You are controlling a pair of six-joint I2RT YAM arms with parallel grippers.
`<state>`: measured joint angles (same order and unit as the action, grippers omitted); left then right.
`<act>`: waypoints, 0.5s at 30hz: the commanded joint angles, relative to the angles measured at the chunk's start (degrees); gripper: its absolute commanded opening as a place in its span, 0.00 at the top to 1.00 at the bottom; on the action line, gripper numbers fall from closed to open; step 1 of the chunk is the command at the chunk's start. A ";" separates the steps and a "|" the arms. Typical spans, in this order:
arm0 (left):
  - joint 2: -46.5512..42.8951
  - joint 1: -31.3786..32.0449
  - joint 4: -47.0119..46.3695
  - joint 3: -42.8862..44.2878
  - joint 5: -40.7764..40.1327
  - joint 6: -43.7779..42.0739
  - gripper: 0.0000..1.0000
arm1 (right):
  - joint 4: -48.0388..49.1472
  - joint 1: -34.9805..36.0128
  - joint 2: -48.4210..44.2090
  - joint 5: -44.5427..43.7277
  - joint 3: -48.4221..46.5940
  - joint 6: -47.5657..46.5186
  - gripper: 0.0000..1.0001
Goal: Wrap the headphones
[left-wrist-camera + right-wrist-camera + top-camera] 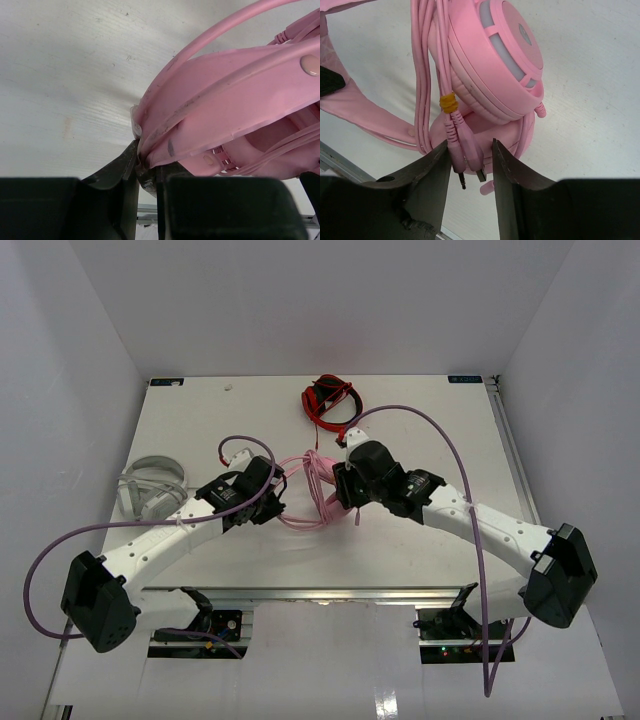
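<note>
Item under inspection: the headphones [322, 502] — glossy pale pink plastic, at the centre of the matte white table [430, 430], between both claws. Right wrist view: a round ear cup [505, 55] with a smooth flat cap and a soft padded ring; the thin cable [422, 75] hangs in parallel strands, bound by a yellow band [449, 102]. Right gripper [469, 146]: black wedge fingers [432, 175] parted, the ridged plugs [465, 160] hanging between them, not visibly pinched. Left gripper [145, 169]: jaws nearly together, clamped on the scuffed edge of the flat curved headband [225, 95]. Red-and-black headphones [330, 400] lie at 12 o'clock of the pink set — grey-white headphones [150, 485] at 9 o'clock
</note>
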<state>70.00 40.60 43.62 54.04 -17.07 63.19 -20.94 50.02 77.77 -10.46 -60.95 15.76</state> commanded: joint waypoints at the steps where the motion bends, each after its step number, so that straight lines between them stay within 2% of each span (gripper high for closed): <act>1: -3.55 -0.35 -3.16 3.02 -1.47 3.23 1.00 | 1.43 0.34 -2.96 -0.80 0.68 -1.20 0.54; 15: -4.23 -0.35 -1.80 3.57 -2.79 3.08 1.00 | 0.62 0.36 -10.56 2.20 -0.67 -3.00 0.46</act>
<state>69.31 40.60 45.35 54.06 -19.14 63.44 -21.26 50.12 68.62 -9.36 -59.35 14.44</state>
